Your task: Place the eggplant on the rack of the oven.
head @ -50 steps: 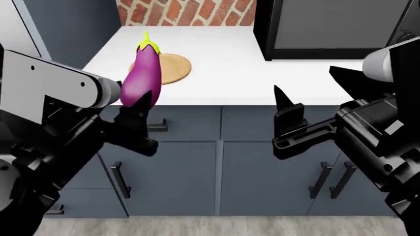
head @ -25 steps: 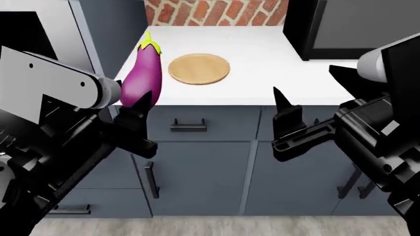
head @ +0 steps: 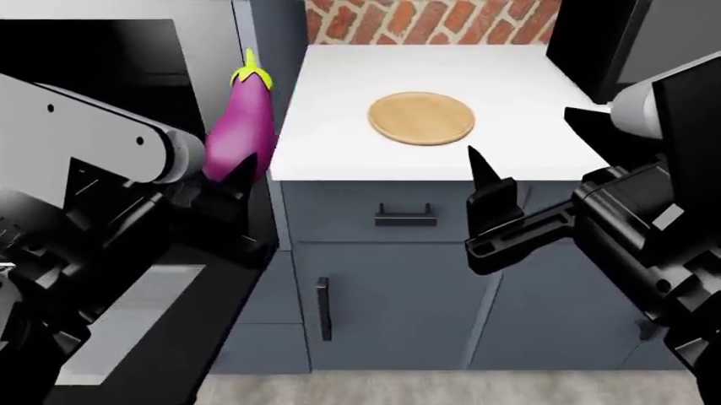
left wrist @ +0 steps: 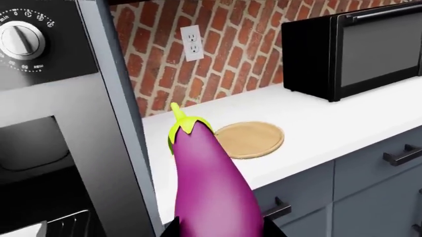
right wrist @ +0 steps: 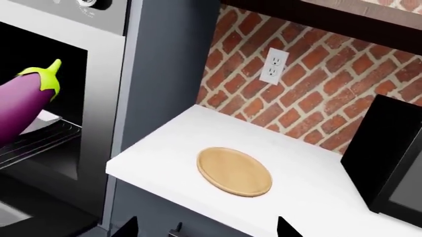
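My left gripper [head: 231,190] has its black fingers [head: 239,179] closed on the lower end of the eggplant [head: 235,126], holding it upright in the air in front of the oven [head: 101,59], beside the counter [head: 529,126] edge. The eggplant is smooth, glossy purple and elongated, with a yellow-green stem cap on top. My right gripper [head: 487,198] holds nothing, its pointed dark fingers apart. In the right wrist view I see the rack [right wrist: 36,140], thin silver parallel bars inside the dark cavity. A round, flat wooden board [head: 421,117] lies on the matte white counter. The oven dial [left wrist: 21,40] has small markings; I read "min", the rest too small.
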`<state>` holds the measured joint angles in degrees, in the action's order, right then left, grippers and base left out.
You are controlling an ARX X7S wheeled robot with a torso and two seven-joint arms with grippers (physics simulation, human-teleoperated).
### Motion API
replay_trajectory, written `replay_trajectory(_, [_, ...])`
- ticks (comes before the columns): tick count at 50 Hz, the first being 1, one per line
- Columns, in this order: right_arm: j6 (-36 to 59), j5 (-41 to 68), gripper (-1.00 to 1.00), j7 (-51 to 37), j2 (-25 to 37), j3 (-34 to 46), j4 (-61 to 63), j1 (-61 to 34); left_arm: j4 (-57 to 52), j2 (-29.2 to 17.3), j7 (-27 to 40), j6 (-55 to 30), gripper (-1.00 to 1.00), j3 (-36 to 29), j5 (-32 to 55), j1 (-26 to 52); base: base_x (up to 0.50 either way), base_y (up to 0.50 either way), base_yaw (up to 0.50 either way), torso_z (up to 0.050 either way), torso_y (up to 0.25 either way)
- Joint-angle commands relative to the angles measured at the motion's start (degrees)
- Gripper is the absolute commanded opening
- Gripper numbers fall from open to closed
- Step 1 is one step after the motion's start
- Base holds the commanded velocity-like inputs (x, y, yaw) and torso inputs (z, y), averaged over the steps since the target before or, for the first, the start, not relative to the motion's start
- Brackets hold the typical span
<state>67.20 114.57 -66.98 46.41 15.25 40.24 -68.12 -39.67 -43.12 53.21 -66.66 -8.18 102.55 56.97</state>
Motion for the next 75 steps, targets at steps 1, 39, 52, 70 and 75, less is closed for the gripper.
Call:
replay_trajectory(1, [-0.23,-0.24,1.0,0.48,0.18,0.07,0.02,-0.19,0.44,0.05,0.14,0.3,-1.0,-0.35,-0.43,0.64,0.0,0.5,0.0,0.0,0.0])
replay_trajectory(39, [-0.04,-2.27,1.0,2.48,-0.45,1.4,-0.66,-0.9,1.04,-0.31,-2.27,1.29,-1.0,-0.69,-3.93,-2.04,0.0,0.5,0.0,0.0,0.0])
replay_trajectory(52, [-0.75,-4.32,1.0,5.05,0.55,-0.77,-0.21,1.95,1.84,0.54,-1.53,1.12,-1.0,-2.56,-3.6,-0.2,0.0,0.5,0.0,0.0,0.001])
replay_trajectory(70, [-0.91,-2.43,1.0,2.5,0.99,1.76,-1.55,0.4,2.08,-0.49,-1.08,1.19,-1.0,-3.34,-2.68,0.75,0.0,0.12,0.0,0.0,0.0])
replay_trajectory(75, [-2.1,-1.52,1.0,2.13,1.19,1.29,-2.09,0.14,2.56,-0.99,-0.96,1.12,-1.0,-3.55,-2.19,1.19,0.01,0.0,0.0,0.0,0.0])
